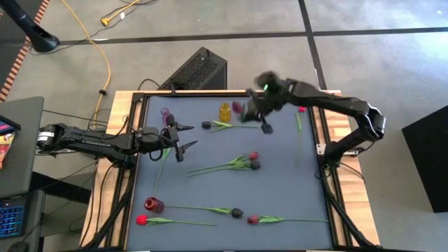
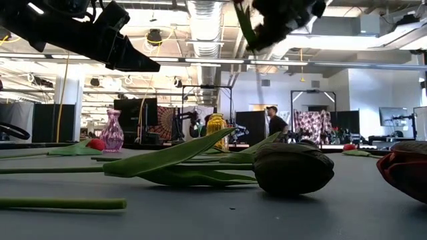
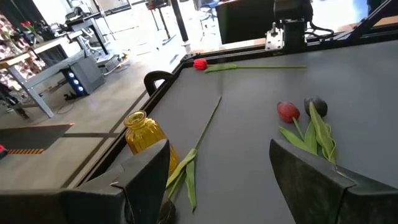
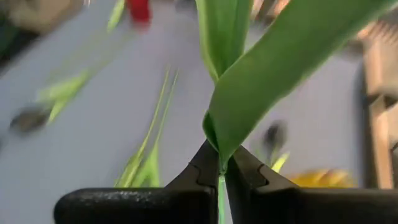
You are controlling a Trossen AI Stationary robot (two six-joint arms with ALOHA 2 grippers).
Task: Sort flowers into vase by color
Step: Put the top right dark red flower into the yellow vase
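Flowers (image 1: 224, 166) are appearing light and floppy; right gripper (image 4: 221, 165) is pinching one stem (image 4: 221, 199) low, beneath its leaves; left gripper (image 1: 183, 136) is hanging spread wide.

1. A dark grey table mat (image 1: 280, 196) is framed in pale wood
2. Green-stemmed tulips (image 1: 234, 165) are headed in red, maroon or near-black
3. Vases are seen in yellow (image 1: 225, 111), pink (image 1: 166, 114) and red (image 1: 154, 204)
4. Both arms are coloured black
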